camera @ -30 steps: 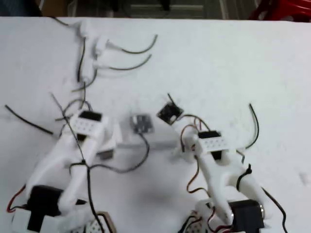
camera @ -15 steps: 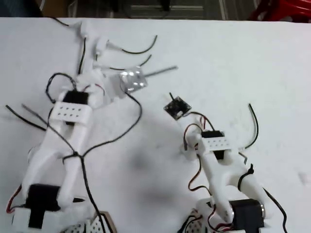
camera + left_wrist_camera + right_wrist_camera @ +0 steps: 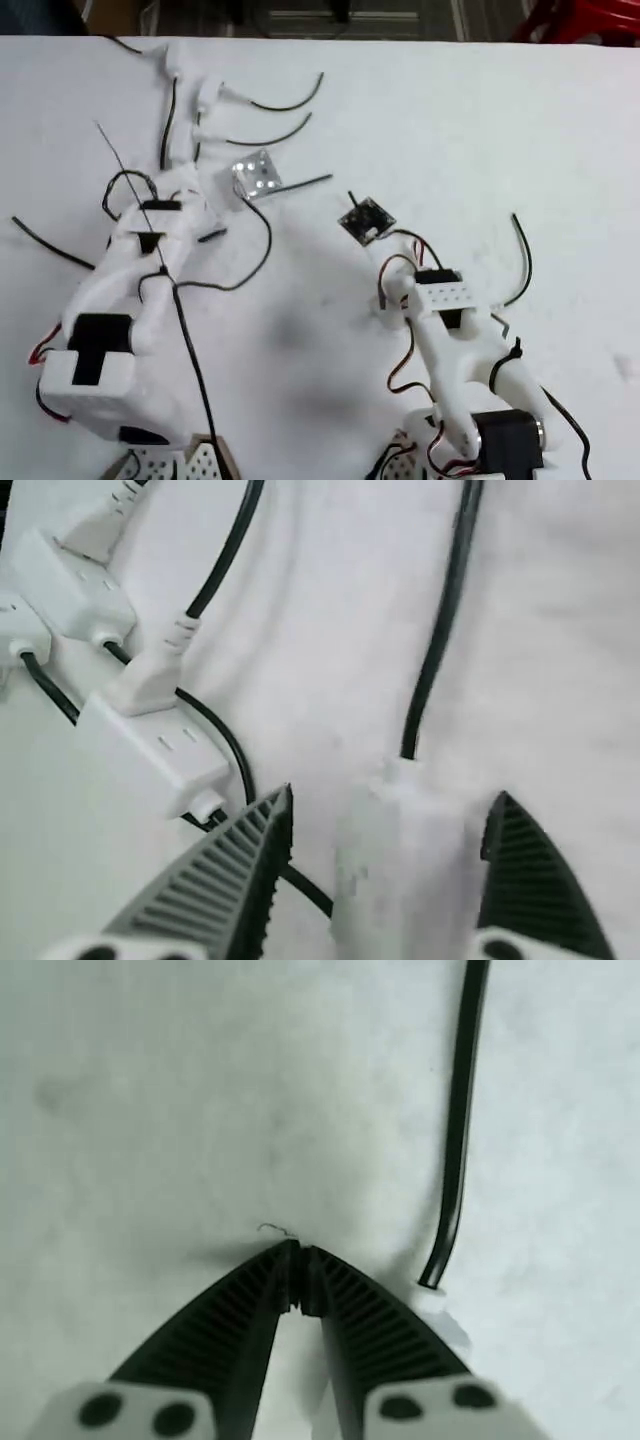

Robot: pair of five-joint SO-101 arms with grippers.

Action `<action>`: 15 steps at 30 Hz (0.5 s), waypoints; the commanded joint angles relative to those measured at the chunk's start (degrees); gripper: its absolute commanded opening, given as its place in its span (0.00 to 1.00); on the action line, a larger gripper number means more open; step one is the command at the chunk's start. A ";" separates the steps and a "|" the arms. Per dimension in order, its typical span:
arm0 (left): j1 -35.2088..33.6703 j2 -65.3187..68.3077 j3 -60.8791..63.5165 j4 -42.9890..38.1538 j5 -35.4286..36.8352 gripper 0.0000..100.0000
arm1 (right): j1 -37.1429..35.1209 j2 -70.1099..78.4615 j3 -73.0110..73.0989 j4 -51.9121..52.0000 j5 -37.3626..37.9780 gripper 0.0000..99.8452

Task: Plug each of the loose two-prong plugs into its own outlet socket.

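Note:
My left gripper [image 3: 392,793] holds a white two-prong plug [image 3: 400,860] with a black cord [image 3: 440,630] between its fingers over the white table. Just beyond it sit white outlet blocks [image 3: 150,755] [image 3: 65,580], each with a white plug [image 3: 150,675] seated in it. From above, the left arm [image 3: 150,240] stands at the left, short of the outlets [image 3: 207,95] [image 3: 197,130]. My right gripper [image 3: 297,1260] is shut on nothing, low over the cloth. A black cord end [image 3: 450,1160] lies beside it.
A thin black cord [image 3: 55,250] lies at the left edge and a curved one [image 3: 520,260] to the right of the right arm [image 3: 440,300]. The outlets' cords [image 3: 285,100] trail toward the middle. The table's back right is bare white cloth [image 3: 480,120].
The left arm swung from the table's middle to the back left, toward the outlets, then drew back a little and rose. The right arm barely shifted.

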 commanded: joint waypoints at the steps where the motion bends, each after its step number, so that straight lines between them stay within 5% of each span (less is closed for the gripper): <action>1: -3.21 -2.59 -3.69 0.62 -0.53 0.32 | 1.63 -0.57 -0.53 -1.71 -0.44 0.02; 15: -11.03 -3.30 -16.35 0.97 -0.53 0.32 | 1.63 -0.48 -0.53 -1.71 -0.44 0.02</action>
